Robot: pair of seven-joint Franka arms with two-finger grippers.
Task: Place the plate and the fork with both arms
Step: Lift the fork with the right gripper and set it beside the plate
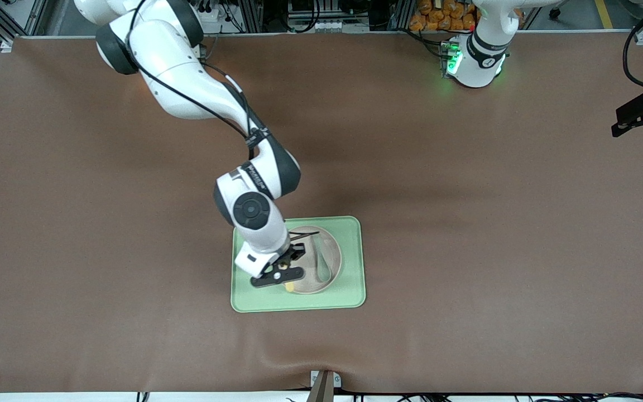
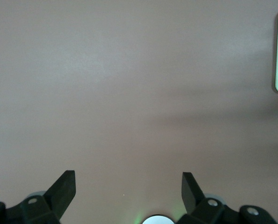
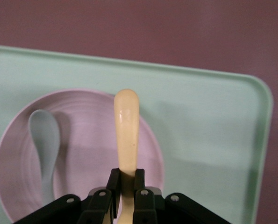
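Surface [image 1: 466, 234] first: it is wide, brown and soft-looking. On it, toward the front camera, lies a green tray [image 1: 355, 262]. The plate [image 1: 330, 245] sits in the tray, and a grey-green spoon [image 1: 321, 262] lies on the plate.

The right hand [image 1: 280, 274] is over the plate's edge, at the side toward the right arm's end of the tray. It is clenched on the fork [image 3: 126, 130], which sticks out past the fingers [image 3: 111, 186] with its rounded end over the plate.

The left hand [image 2: 128, 186] hangs over bare surface with its fingers spread wide, holding nothing. That arm waits.

To do this step well, I think the right hand should go down slowly, keep the fork flat, and stay away from the spoon. It should let go only when the fork is low, so the fork does not bounce or slide off the plate.
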